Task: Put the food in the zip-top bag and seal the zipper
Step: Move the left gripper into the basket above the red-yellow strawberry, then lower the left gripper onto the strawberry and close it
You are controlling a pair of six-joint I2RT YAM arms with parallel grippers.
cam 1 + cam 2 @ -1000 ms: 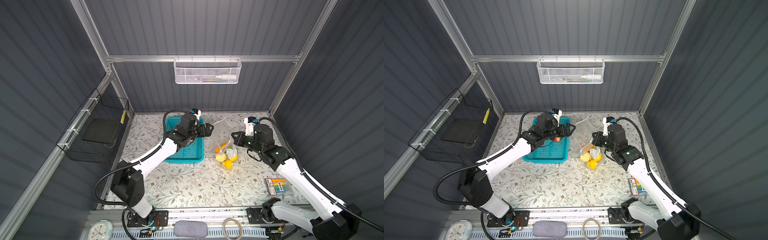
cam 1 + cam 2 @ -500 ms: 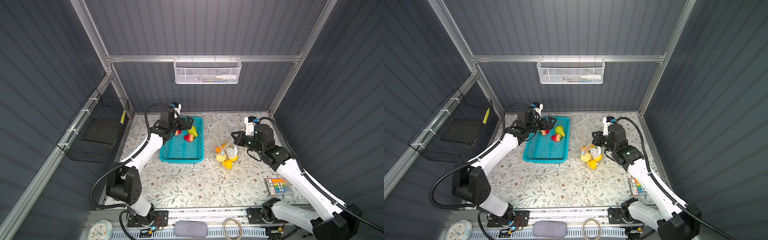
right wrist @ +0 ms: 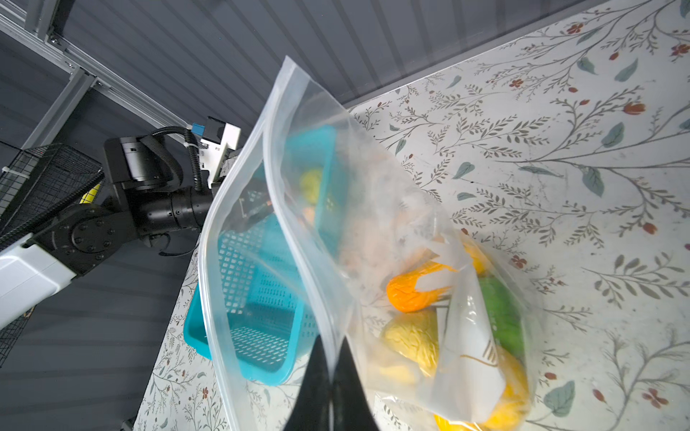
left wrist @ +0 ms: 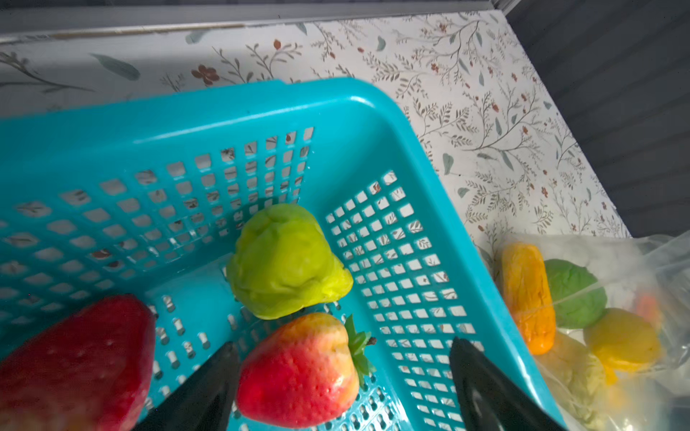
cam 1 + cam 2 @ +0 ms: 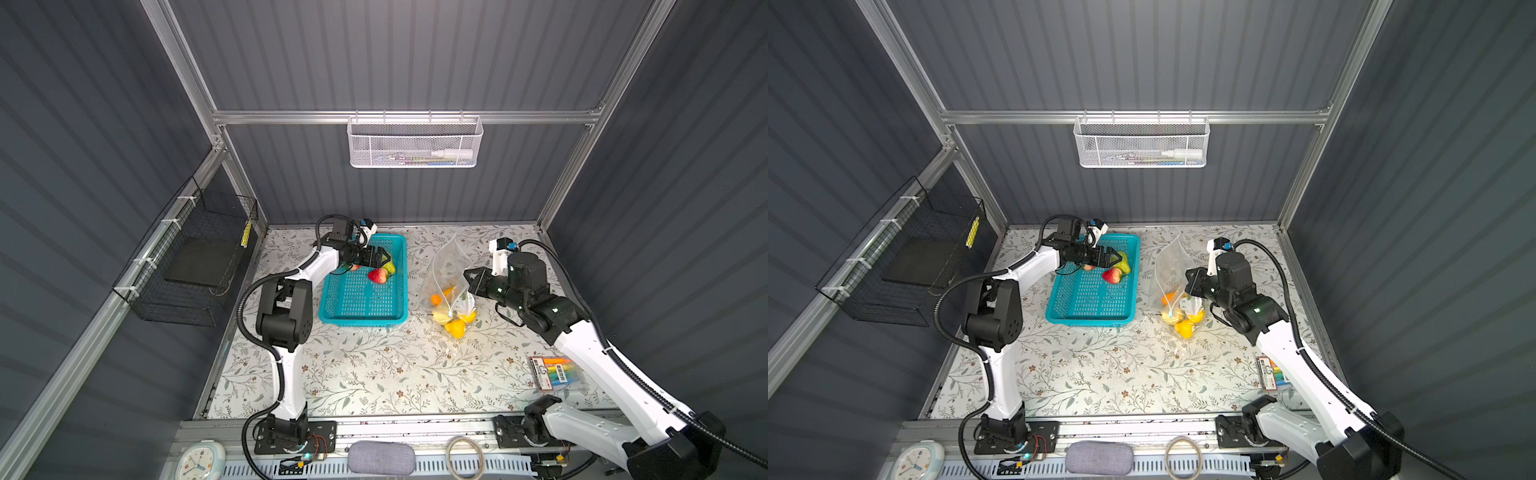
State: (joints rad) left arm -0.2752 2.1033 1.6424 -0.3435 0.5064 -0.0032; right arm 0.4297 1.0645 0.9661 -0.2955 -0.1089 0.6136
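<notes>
while my right claw (image 5: pixel 468 275) pinches the zip-top bag (image 5: pixel 446 266) upright in a top view, my left claw (image 5: pixel 382 260) hangs over the teal basket (image 5: pixel 361 321). its wrist view shows it spread astride a strawberry (image 4: pixel 298 373), which may squirt aside. the right wrist view shows thin film that could slip, spilling the food (image 3: pixel 409 294).

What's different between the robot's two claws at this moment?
The left gripper is open, straddling the paler strawberry in the teal basket; the right gripper is shut on the zip-top bag's edge. The left holds nothing; the right holds the bag up. Both are black and two-fingered.
</notes>
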